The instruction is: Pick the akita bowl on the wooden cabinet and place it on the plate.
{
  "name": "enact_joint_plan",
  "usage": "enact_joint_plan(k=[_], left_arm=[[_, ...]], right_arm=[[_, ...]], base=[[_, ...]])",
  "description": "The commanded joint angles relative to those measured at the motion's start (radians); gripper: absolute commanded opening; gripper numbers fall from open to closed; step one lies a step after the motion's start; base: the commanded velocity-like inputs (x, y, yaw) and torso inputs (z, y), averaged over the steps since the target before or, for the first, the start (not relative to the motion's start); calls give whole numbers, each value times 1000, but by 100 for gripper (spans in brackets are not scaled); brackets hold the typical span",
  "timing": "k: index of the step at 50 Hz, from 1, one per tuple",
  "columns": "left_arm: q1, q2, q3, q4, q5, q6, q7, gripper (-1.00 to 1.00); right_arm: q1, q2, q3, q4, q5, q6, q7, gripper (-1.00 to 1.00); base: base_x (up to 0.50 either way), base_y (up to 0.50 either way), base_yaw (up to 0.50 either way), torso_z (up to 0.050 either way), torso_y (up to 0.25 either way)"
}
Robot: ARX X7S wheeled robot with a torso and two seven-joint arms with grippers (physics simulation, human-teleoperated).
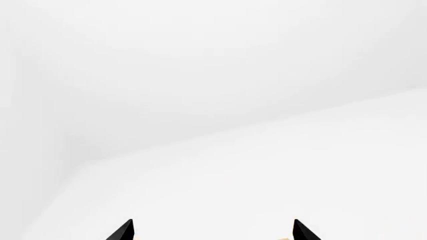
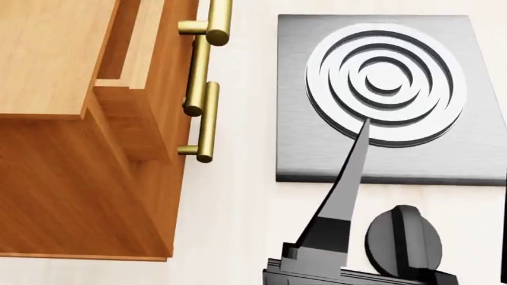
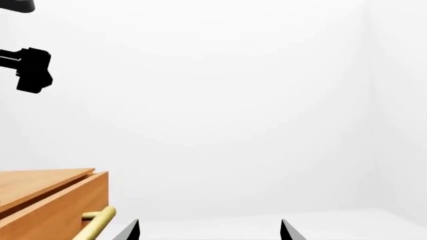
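The wooden cabinet (image 2: 71, 148) fills the left of the head view, with brass bar handles (image 2: 204, 89) on its front. Its corner (image 3: 47, 200) and one handle (image 3: 97, 222) also show in the right wrist view, beside my right gripper (image 3: 210, 231). That gripper is open with nothing between its fingertips. My left gripper (image 1: 213, 231) is open too and faces only white surfaces. A dark tapered finger (image 2: 345, 184) rises from the head view's lower edge; I cannot tell which arm it belongs to. The akita bowl and the plate are out of view.
A grey square stove panel (image 2: 301, 148) with a raised burner of concentric rings (image 2: 386, 77) lies right of the cabinet. A black round knob (image 2: 404, 240) sits near the lower edge. A black machine part (image 3: 30, 70) hangs high in the right wrist view.
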Motion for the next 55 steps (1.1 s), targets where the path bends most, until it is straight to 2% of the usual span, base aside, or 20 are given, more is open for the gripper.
enact_joint_plan(k=[1,5,11,16,23,34,40,43,55], left_arm=[[-72,18,-21,-167,-28,2,22,100],[-147,33,-15,-343,-20,46,46,100],[-182,18,-10,-384,-7,46,34,100],[-161,-16,0,-290,-7,-22,17,100],[-187,-42,-2,-287,-4,-62,4,100],[-181,-94,-14,-180,-18,-189,-17,100],[-132,-142,-32,-37,-43,-294,-44,100],[-111,-162,-27,19,-53,-339,-40,100],[-108,-189,41,18,-53,-418,25,100]], right_arm=[[5,-1,-10,2,-3,-3,4,100],[6,-7,-17,8,-7,-4,-2,100],[4,-8,-20,13,-7,-11,-4,100],[4,-9,-22,17,-8,-14,-8,100],[7,-21,-30,29,-10,-14,-15,100],[6,-5,-22,15,-6,-27,-7,100],[13,-15,-31,5,-11,-6,0,100],[16,-26,-40,14,-14,-1,-7,100],[16,-36,-49,29,-19,-2,-16,100]], base=[[0,0,0,0,0],[0,0,0,0,0],[0,0,0,0,0],[0,0,0,0,0],[0,0,0,0,0],[0,0,0,0,0],[0,0,0,0,0],[0,0,0,0,0],[0,0,0,0,0]])
